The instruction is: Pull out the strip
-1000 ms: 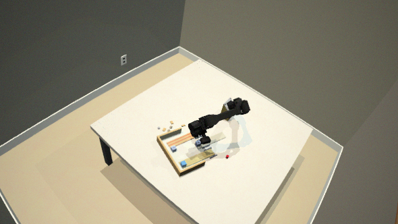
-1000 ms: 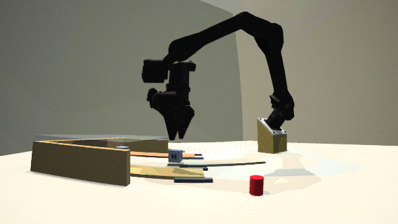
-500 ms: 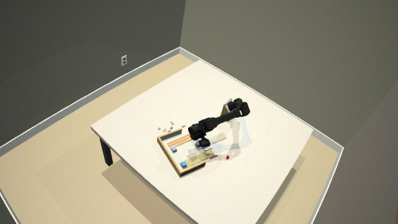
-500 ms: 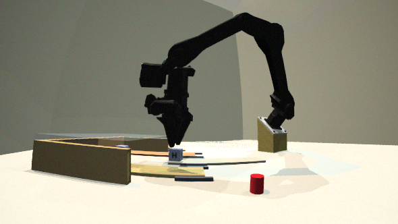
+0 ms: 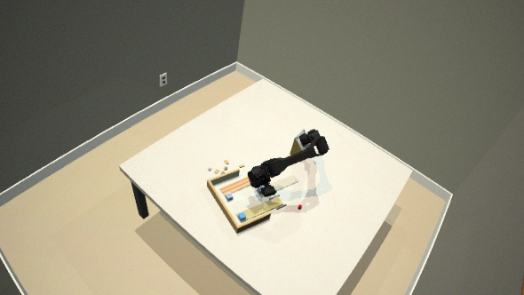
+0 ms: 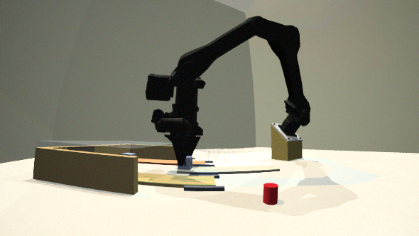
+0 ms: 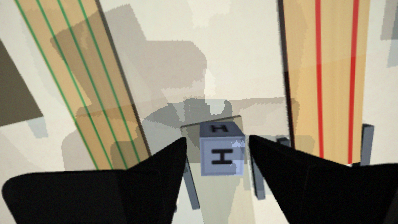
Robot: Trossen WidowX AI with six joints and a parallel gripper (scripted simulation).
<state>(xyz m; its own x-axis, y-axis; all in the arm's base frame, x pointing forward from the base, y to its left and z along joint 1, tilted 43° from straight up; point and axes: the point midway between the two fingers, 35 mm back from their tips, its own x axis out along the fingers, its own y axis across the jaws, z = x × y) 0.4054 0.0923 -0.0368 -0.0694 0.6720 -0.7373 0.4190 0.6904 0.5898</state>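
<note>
The labelled cube (image 7: 222,150) is a small pale blue-grey block with a black "H" on its top face and another on the side turned toward the wrist camera. It sits upright and square on the pulled-out strip (image 7: 210,117), a pale, nearly see-through band. That strip lies flat between the green-lined strip (image 7: 80,75) and the red-lined strip (image 7: 330,75). Seen from the side, the cube (image 6: 187,162) stands just outside the open end of the wooden tray (image 6: 85,170), on the strip (image 6: 245,170), which reaches well out past the tray.
</note>
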